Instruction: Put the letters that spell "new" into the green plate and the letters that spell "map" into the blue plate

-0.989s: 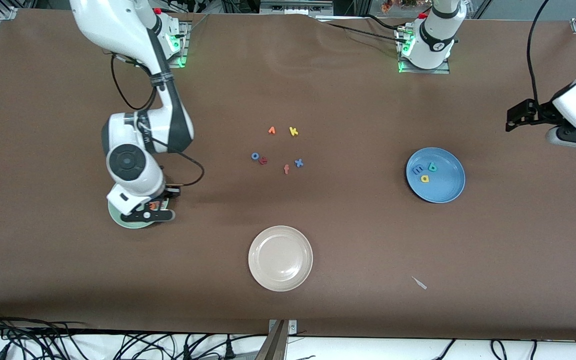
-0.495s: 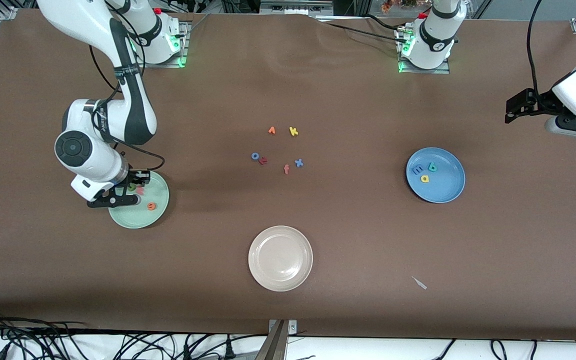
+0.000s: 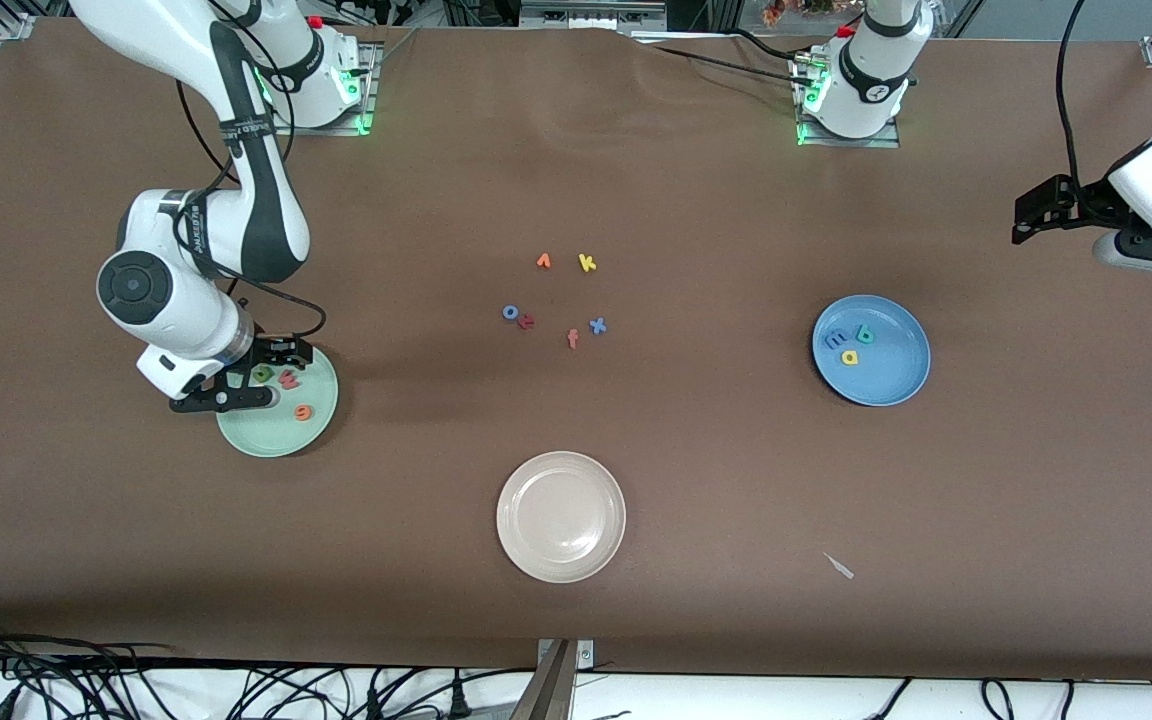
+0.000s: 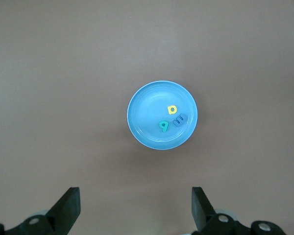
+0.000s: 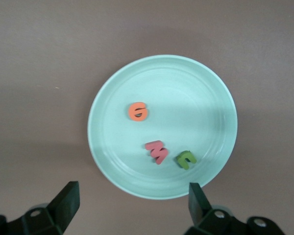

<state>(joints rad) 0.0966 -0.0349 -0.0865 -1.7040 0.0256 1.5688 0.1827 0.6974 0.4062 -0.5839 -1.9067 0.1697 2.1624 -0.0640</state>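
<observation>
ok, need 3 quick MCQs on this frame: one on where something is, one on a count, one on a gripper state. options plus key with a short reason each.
1. Where does the orange e lie?
A. in the green plate
B. in the cream plate
C. on the bare table

2. How many letters lie in the blue plate?
A. one
B. three
C. five

3. How does the right gripper stand?
A. shut on the salmon w
B. shut on nothing
C. open, over the green plate

Key:
1 A: the right wrist view shows the e inside the rim, with the salmon w and the olive n.
2 B: the blue m, the yellow a and the teal p lie in it.
3 C: both fingers stand wide apart with nothing between them, and all three letters lie on the plate.
</observation>
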